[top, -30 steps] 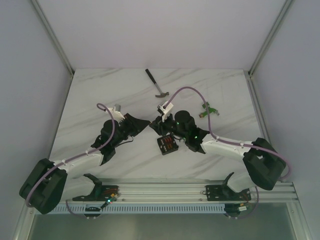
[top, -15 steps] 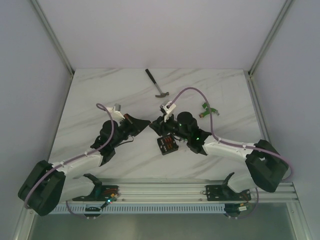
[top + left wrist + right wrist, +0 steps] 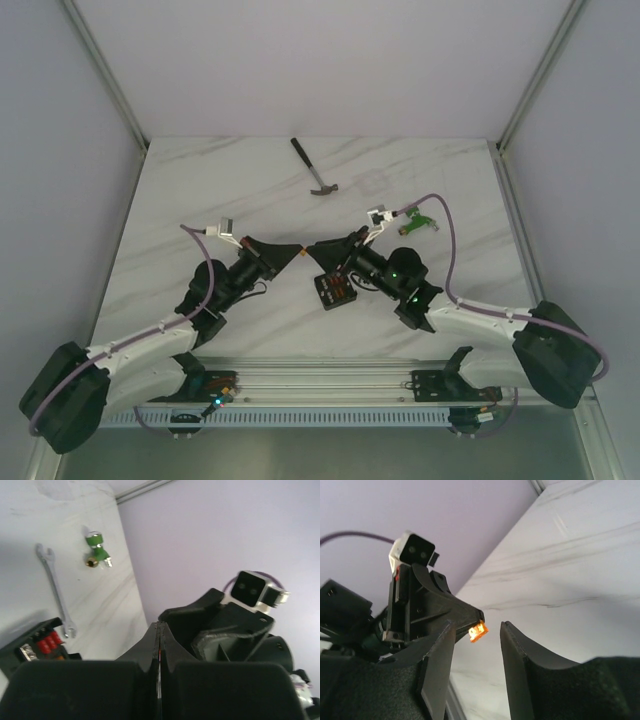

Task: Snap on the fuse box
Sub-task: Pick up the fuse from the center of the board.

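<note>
The fuse box [image 3: 335,290] is a small black box with red fuses. It sits on the marble table, and the left wrist view shows it at lower left [image 3: 40,645]. My left gripper [image 3: 297,251] is shut on a tiny orange fuse [image 3: 478,631], which sticks out past its tip [image 3: 159,626]. My right gripper [image 3: 314,251] is open and faces the left one tip to tip. The fuse hangs between its two spread fingers [image 3: 477,626] without touching them. Both grippers are up and to the left of the fuse box.
A hammer [image 3: 315,170] lies at the back centre of the table. A green connector [image 3: 418,222] lies to the right and shows in the left wrist view [image 3: 97,552] beside a silver wrench [image 3: 55,590]. A slotted rail [image 3: 330,385] runs along the near edge.
The right arm has drawn back to the right and turned its open gripper towards the left gripper. The left arm has risen a little, keeping its tip near the right one.
</note>
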You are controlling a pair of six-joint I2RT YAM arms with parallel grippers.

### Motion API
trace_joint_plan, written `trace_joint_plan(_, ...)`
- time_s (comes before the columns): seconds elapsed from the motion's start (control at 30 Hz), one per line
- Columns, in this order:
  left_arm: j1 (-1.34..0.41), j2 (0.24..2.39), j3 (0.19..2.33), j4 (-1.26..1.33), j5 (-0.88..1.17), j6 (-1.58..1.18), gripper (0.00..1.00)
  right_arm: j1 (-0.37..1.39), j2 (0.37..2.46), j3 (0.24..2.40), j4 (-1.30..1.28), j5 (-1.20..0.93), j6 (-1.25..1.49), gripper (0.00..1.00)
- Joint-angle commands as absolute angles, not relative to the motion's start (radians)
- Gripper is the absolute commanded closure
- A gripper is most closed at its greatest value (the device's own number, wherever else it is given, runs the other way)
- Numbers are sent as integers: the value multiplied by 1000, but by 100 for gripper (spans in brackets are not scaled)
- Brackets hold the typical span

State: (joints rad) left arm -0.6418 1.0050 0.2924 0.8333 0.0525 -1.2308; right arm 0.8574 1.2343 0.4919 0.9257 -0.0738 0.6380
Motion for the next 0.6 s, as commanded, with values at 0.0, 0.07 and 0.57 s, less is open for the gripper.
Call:
trace_joint_plan(0.0,-698,950,257,945,-59,-1307,100,863,1222,455,1088,-25,812,54)
trace_joint_plan(0.07,-722,924,245,951,-107,-1318,100,864,1225,436,1128,-27,833,56)
trace_joint_plan(0.57,-797,919,237,1011,-206,-1364,100,884,1271,437,1236,-100,865,65)
